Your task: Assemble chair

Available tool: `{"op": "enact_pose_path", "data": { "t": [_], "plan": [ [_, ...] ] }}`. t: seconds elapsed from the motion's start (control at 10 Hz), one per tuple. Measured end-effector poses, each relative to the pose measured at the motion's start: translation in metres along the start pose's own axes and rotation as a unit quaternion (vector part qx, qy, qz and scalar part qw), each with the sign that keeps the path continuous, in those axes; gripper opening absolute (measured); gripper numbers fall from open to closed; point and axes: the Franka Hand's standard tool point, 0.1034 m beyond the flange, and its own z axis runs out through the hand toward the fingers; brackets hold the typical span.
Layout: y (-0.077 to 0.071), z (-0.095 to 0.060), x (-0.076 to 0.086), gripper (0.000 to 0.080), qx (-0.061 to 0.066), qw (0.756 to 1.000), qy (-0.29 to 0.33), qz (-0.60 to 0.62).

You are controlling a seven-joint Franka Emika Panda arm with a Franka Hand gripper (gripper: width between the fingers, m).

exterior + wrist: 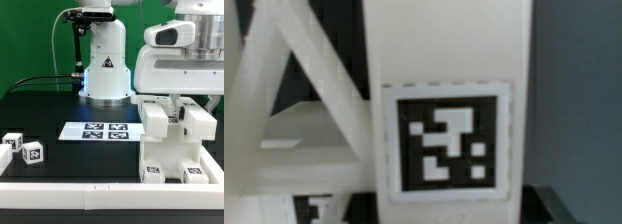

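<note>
At the exterior view's right, the partly built chair (172, 140) stands on the black table (50, 110), close to the white border rail (70, 186). The gripper (180, 99) is down among its upper blocks. The jaws stand partly open. In the wrist view the fingertips show on either side of a white panel (455, 50) carrying a tag (446, 143), beside slanted white struts (295, 90). Treat the grip as unproven.

The main risk, as I judge it, is that the whole structure shifts or tips. The chair stands tall on blocky legs, and any sideways pull or twist from the hand goes straight into joints that may not be fully seated. If the jaws are pinching a part, a crooked lift could pry that part loose. If they are not, a downward push could jam the fingers against a block and skid the chair toward the rail.

With the camera this close to the panel, you also have little view of the clearance around the fingers.

A tagged piece (30, 153) and a second tagged piece (9, 143) lie close together at the exterior view's left, beside the marker board (95, 130). Nothing here threatens those 2.
</note>
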Motion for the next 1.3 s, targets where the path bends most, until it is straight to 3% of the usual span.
{"op": "enact_pose_path", "data": {
  "t": [0.5,0.6,0.7,1.2,1.3],
  "plan": [
    [0.0023,-0.0012,0.0087,0.029,0.007,1.0,0.015,0.008],
    [0.0052,-0.0013,0.0096,0.0508,0.007,1.0,0.015,0.01],
    [0.0059,-0.0013,0.0099,0.0609,0.007,1.0,0.015,0.011],
    [0.0057,-0.0021,0.0097,0.0648,0.007,1.0,0.014,0.011],
    [0.0059,-0.008,0.0088,0.0649,0.008,1.0,0.01,0.011]
  ]
}}
